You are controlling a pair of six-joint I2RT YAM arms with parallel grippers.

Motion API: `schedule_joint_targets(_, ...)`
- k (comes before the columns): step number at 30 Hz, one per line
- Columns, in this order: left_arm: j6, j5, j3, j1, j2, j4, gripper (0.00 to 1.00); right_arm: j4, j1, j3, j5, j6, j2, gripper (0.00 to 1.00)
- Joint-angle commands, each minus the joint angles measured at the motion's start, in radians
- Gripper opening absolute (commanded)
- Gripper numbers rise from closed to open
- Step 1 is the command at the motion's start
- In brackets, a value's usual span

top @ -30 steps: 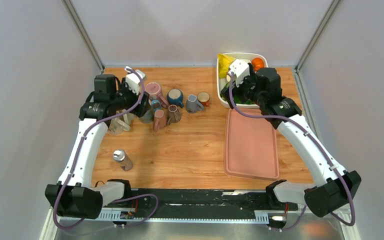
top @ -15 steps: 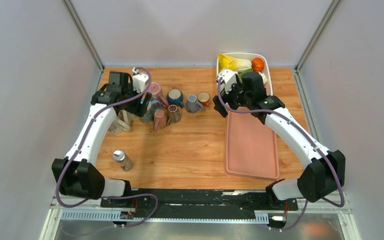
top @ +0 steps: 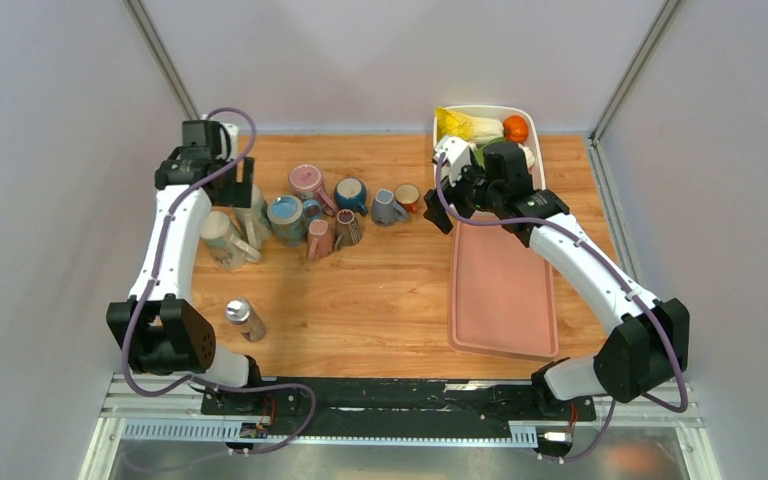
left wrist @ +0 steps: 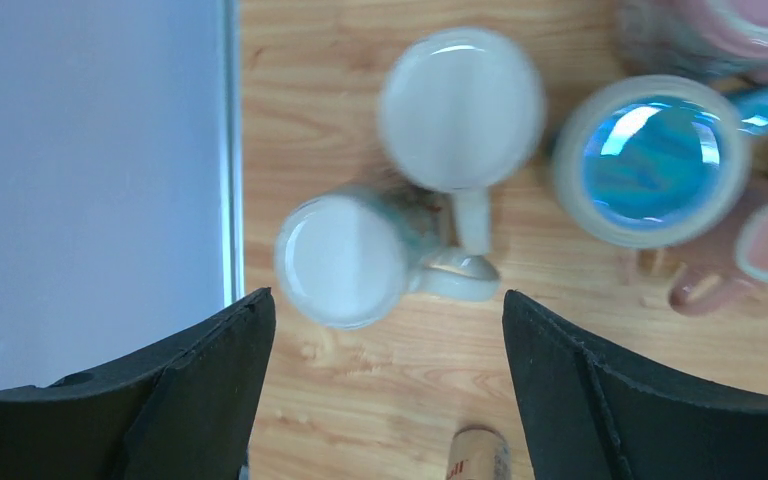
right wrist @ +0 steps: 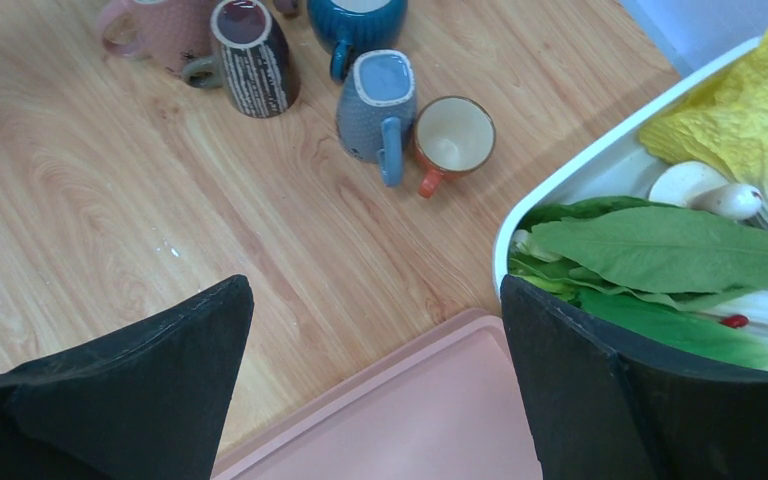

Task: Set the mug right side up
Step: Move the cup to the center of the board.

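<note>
At far-left corner, left hand (left wrist: 385, 300) is above the mugs (top: 285, 213), wide open & empty; right hand (right wrist: 375, 283) same.

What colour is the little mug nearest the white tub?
Little mug: orange, cream inside; best in right wrist view.

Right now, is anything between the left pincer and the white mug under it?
Nothing visible. The open left pincer hangs above the white mug, only air between. The handle of a second white mug touches or nearly touches its handle, and a blue mug stands close.
</note>
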Motion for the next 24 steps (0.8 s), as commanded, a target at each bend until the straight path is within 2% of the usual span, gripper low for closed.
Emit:
schedule_joint_targets(1,-0.197,-0.036,0.008,0.166,0.004,-0.023,0.91,0.014,0.008,0.009,-0.121,-0.028,-0.020,1.00)
schedule_joint_targets(5,-0.244,0.038,0.006,0.259,0.048,-0.025,0.92,0.013,0.015,0.023,-0.140,-0.005,0.010,1.00)
schedule_joint_targets(11,-0.226,0.119,-0.027,0.330,0.115,0.015,0.90,0.033,0.019,0.006,-0.148,0.012,0.003,1.00)
schedule_joint_targets(14,-0.217,0.325,-0.043,0.401,0.147,0.041,0.85,0.033,0.019,-0.011,-0.138,0.014,-0.007,1.00)
schedule_joint_targets(20,-0.211,0.483,-0.035,0.474,0.240,0.029,0.82,0.038,0.019,-0.051,-0.115,0.013,-0.037,1.00)
schedule_joint_targets(24,-0.182,0.603,-0.051,0.482,0.267,0.013,0.78,0.039,0.020,-0.066,-0.107,0.012,-0.042,1.00)
